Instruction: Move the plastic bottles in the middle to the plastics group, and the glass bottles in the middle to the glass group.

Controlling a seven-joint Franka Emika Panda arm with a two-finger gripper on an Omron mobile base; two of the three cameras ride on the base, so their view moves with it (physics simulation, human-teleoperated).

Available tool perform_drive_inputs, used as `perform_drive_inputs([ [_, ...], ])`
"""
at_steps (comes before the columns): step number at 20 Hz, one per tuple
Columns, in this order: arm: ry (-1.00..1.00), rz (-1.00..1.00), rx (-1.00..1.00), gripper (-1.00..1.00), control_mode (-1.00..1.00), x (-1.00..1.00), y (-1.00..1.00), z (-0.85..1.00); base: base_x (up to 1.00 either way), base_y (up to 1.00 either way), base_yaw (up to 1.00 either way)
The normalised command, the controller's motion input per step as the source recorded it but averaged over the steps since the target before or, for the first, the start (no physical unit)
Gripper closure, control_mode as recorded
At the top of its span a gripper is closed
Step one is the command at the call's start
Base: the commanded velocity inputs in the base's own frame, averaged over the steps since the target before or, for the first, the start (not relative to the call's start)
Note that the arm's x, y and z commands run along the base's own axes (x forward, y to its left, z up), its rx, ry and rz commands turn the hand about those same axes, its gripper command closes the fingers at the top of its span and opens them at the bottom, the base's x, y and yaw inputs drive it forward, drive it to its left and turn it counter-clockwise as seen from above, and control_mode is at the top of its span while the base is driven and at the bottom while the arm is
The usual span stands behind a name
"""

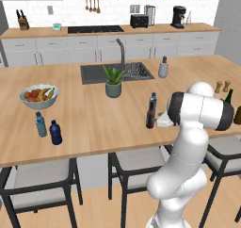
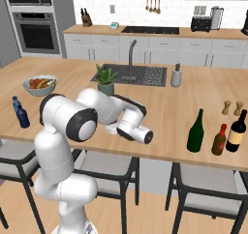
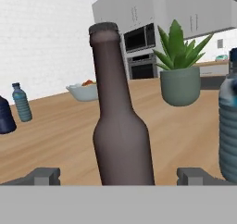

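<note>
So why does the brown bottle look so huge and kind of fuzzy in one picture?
Hand view: the camera sits right up against the brown bottle, so it looms large and soft-edged. Left base view: same bottle, small and far off.

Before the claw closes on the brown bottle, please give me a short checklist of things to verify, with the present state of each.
1. Claw open: ok.
2. Brown bottle centred between the fingertips: ok.
3. Brown bottle upright: ok.
4. Pale-blue water bottle beside it stays outside the fingers: ok, but close.
5. Fingers far enough along the bottle body: cannot tell.
6. Glass group at the counter's far end has free space: ok.
</note>
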Motion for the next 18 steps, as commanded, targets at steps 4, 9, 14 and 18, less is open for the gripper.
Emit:
perform_drive_inputs([
  [4, 0.0, 0.0, 0.0, -1.0, -1.0, 0.11, 0.15, -0.02, 0.0, 0.0, 0.0],
  [9, 0.0, 0.0, 0.0, -1.0, -1.0, 0.11, 0.12, -0.01, 0.0, 0.0, 0.0],
  [14, 0.0, 0.0, 0.0, -1.0, -1.0, 0.13, 0.01, 0.0, 0.0, 0.0, 0.0],
  [18, 0.0, 0.0, 0.0, -1.0, -1.0, 0.04, 0.02, 0.0, 0.0, 0.0, 0.0],
])
